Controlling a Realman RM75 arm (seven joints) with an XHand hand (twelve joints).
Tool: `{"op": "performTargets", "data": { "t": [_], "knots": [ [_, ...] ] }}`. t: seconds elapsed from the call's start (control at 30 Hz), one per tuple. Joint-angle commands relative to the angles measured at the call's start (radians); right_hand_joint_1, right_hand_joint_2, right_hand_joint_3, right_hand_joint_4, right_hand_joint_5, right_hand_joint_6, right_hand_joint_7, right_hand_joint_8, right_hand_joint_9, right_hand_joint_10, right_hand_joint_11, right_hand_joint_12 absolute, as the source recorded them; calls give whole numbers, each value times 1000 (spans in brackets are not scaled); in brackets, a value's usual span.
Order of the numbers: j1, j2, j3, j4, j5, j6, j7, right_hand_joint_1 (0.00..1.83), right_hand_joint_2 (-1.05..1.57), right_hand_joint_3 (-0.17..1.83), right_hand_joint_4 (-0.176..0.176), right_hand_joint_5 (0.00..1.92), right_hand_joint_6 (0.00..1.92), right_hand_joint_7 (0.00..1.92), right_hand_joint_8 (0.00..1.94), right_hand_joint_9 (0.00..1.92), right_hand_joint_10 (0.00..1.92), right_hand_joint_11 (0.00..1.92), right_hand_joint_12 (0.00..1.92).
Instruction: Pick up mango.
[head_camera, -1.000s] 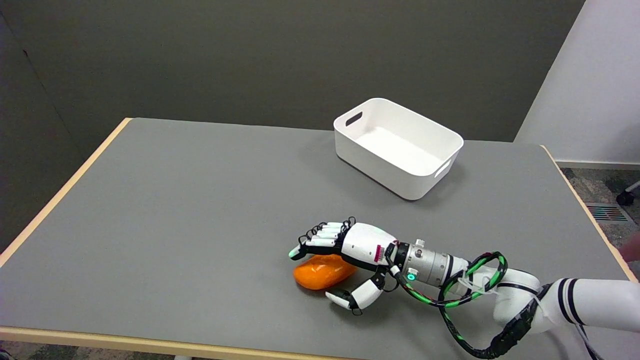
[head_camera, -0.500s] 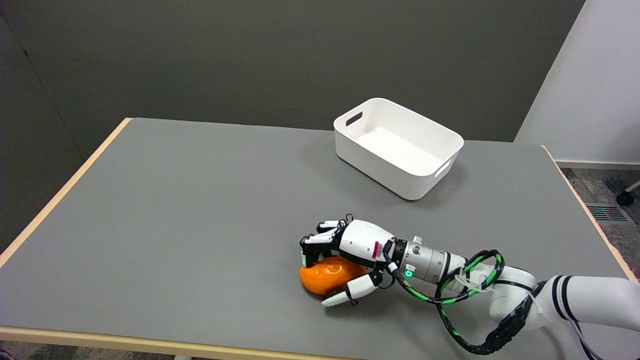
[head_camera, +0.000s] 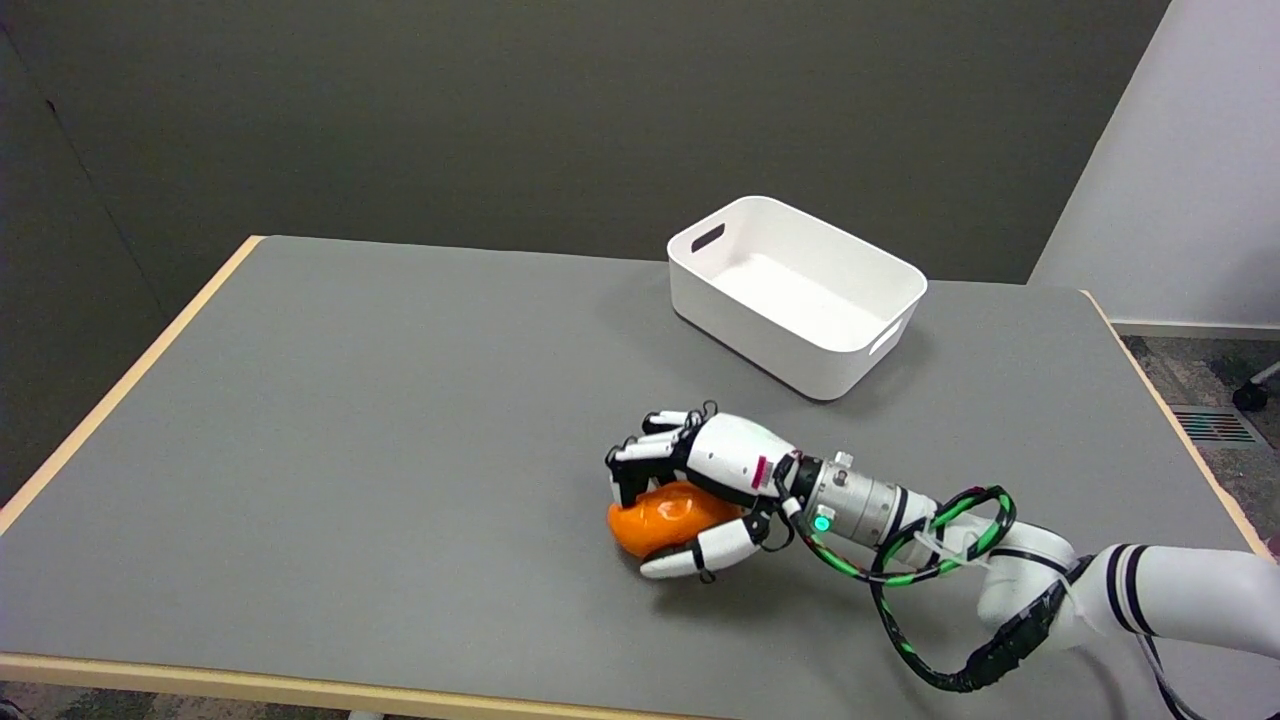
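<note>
The orange mango (head_camera: 660, 518) is at the near middle of the grey table (head_camera: 400, 420), a little above its shadow. My right hand (head_camera: 700, 490) grips it: the fingers (head_camera: 640, 460) curl over its top and far side, and the thumb (head_camera: 695, 556) wraps its near side. The hand hides the mango's right end. The white arm with green-and-black cable reaches in from the lower right.
A white bin (head_camera: 797, 293) with handle cutouts stands at the back right of the table, with nothing in it. The table's wooden front edge (head_camera: 300, 685) runs close below the hand.
The fingers and thumb have closed around the mango. The hand and mango have since shifted slightly up and to the right.
</note>
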Motion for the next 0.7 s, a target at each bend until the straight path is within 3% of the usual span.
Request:
{"op": "performTargets", "data": {
  "t": [0.03,0.33,0.4,0.53,0.7],
  "knots": [
    [-25,53,238,-96,21,-11,3,876,1069,452,160,676,1535,890,1941,1043,1921,450,1921],
    [22,68,514,-102,84,-82,3,875,1067,451,167,679,1531,887,1941,1031,1921,416,1921],
    [64,72,538,-77,99,-92,3,876,1065,455,166,681,1530,889,1941,1037,1921,474,1921],
    [160,67,566,-8,121,-109,-4,880,1037,503,171,690,1532,902,1941,1066,1921,776,1921],
    [260,40,617,117,138,-115,-5,881,1038,499,170,691,1526,899,1941,1072,1921,766,1921]
  ]
}}
